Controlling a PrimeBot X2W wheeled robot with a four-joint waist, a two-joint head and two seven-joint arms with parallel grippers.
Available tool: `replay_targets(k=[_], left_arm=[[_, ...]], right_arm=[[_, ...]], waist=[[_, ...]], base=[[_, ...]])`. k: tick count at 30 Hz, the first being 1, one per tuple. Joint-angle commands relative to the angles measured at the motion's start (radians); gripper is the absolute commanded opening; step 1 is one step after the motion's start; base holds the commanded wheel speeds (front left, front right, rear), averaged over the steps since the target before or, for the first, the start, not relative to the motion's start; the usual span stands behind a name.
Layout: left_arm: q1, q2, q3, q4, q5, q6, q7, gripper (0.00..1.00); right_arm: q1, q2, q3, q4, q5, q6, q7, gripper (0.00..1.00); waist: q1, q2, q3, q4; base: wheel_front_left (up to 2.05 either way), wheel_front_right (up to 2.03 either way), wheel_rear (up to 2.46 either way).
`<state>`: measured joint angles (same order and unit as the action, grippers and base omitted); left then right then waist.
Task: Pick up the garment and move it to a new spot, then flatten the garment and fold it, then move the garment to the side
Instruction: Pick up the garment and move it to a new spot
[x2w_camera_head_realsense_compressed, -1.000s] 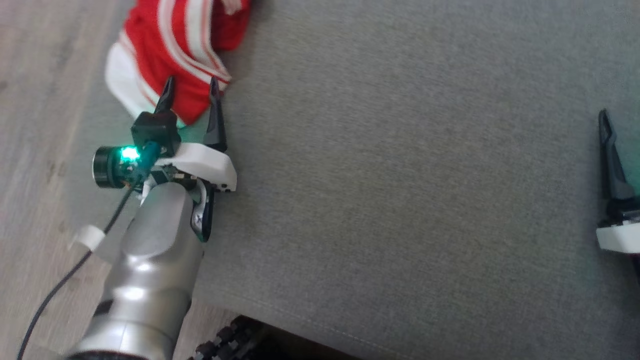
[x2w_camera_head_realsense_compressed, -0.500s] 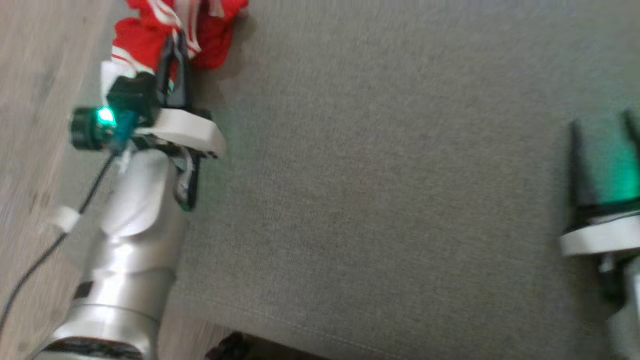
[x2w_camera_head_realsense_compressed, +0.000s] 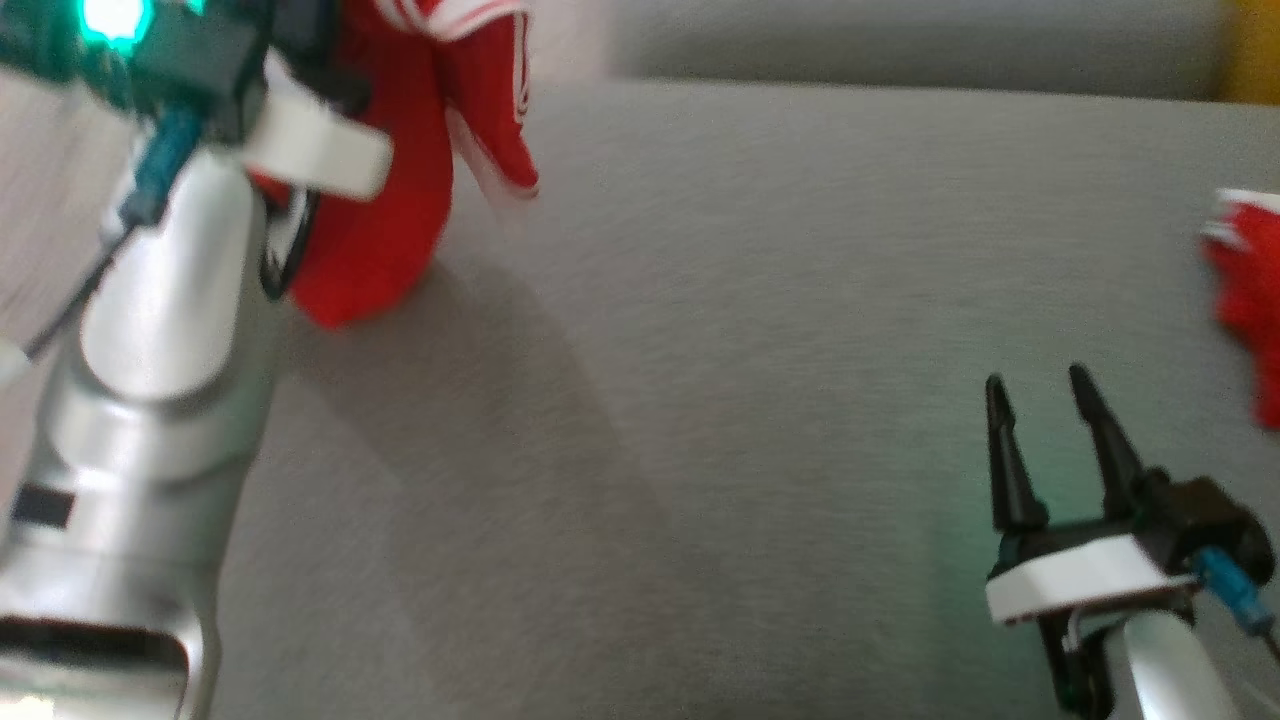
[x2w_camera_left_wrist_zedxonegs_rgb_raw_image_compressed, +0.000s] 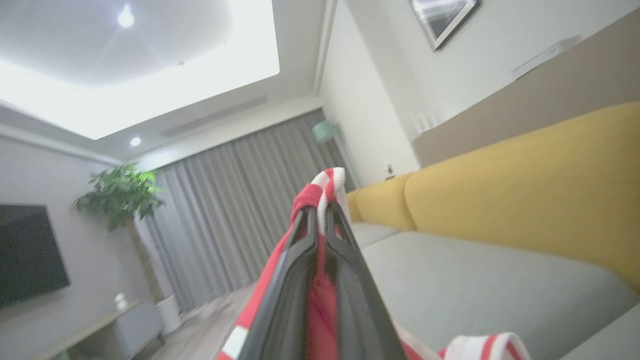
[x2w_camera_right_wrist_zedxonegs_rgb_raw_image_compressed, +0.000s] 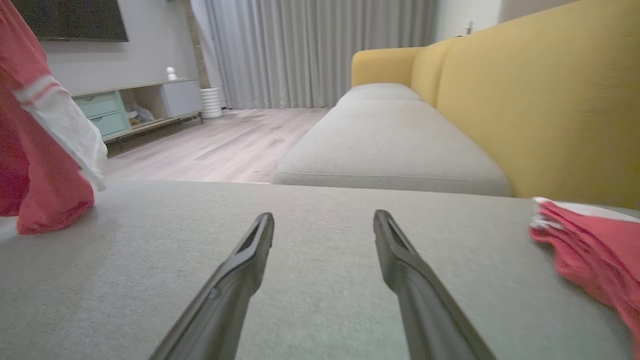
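A: Where is the red and white piece of clothing (x2w_camera_head_realsense_compressed: 385, 220)?

B: It hangs from the left pincer (x2w_camera_left_wrist_zedxonegs_rgb_raw_image_compressed: 321, 210), up over the left end of the grey seat (x2w_camera_head_realsense_compressed: 750, 350). Its low end looks like it just brushes the seat.

A: Is that pincer closed?

B: Yes, it is squeezed tight. A fold of the cloth is pinched between its two fingers.

A: And the right pincer (x2w_camera_head_realsense_compressed: 1036, 380)?

B: Its fingers are wide apart and it holds nothing. It sits low over the seat, well away from the hanging cloth.

A: What is that red thing (x2w_camera_head_realsense_compressed: 1245, 290) by the right edge?

B: More red cloth, lying on the seat. I cannot tell if it is part of the same piece of clothing.

A: So which job is this?

B: I think it is the first one: pick it up and carry it to a new spot.

A: What comes next?

B: I guess the left arm needs to carry it over the bare middle of the seat and lay it down. The grip needs to be tight the whole way, so nothing slips out. Then both pincers need to pull it flat before any fold.
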<state>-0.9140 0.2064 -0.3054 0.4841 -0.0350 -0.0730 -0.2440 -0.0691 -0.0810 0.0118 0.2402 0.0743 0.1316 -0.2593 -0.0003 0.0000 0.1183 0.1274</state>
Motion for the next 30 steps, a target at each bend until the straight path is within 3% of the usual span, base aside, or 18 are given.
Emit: replay_targets(k=[1, 6, 12, 22, 23, 24, 27, 30], left_arm=[[-0.100, 0.032, 0.015, -0.048, 0.001, -0.012, 0.012, 0.00], [-0.168, -0.011, -0.001, -0.051, -0.028, -0.023, 0.023, 0.00], [-0.180, -0.056, -0.023, -0.017, -0.060, -0.031, 0.032, 0.00], [-0.003, -0.116, -0.168, 0.133, -0.095, -0.050, 0.013, 0.01], [0.020, -0.119, -0.186, 0.152, -0.093, -0.051, 0.004, 0.75], [0.046, -0.122, -0.196, 0.173, -0.095, -0.051, -0.004, 1.00], [0.127, -0.133, -0.203, 0.221, -0.106, -0.033, -0.016, 1.00], [0.225, -0.143, -0.166, 0.160, -0.127, 0.018, -0.017, 1.00]], right_arm=[[0.002, 0.008, 0.022, -0.034, 0.009, -0.001, -0.002, 1.00], [0.022, 0.023, 0.020, -0.050, 0.015, -0.001, -0.002, 1.00], [0.025, 0.028, 0.020, -0.058, 0.017, -0.001, -0.002, 1.00], [-0.010, 0.031, 0.053, -0.058, 0.070, -0.001, -0.002, 1.00], [-0.017, 0.031, 0.058, -0.056, 0.075, -0.001, -0.002, 1.00], [-0.026, 0.031, 0.064, -0.054, 0.078, -0.001, -0.002, 1.00], [-0.042, 0.031, 0.085, -0.043, 0.080, -0.001, -0.002, 1.00], [-0.049, 0.031, 0.090, -0.032, 0.081, -0.001, -0.002, 1.00]], waist=[[0.0003, 0.0000, -0.131, -0.174], [0.0003, 0.0000, -0.144, -0.267], [0.0003, 0.0000, -0.136, -0.326], [0.0003, 0.0000, 0.011, -0.385], [0.0003, 0.0000, 0.034, -0.388], [0.0003, 0.0000, 0.054, -0.391], [0.0003, 0.0000, 0.090, -0.389], [0.0003, 0.0000, 0.096, -0.368]], base=[[0.00, 0.00, 0.00], [0.00, 0.00, 0.00], [0.00, 0.00, 0.00], [0.00, 0.00, 0.00], [0.00, 0.00, 0.00], [0.00, 0.00, 0.00], [0.00, 0.00, 0.00], [0.00, 0.00, 0.00]])
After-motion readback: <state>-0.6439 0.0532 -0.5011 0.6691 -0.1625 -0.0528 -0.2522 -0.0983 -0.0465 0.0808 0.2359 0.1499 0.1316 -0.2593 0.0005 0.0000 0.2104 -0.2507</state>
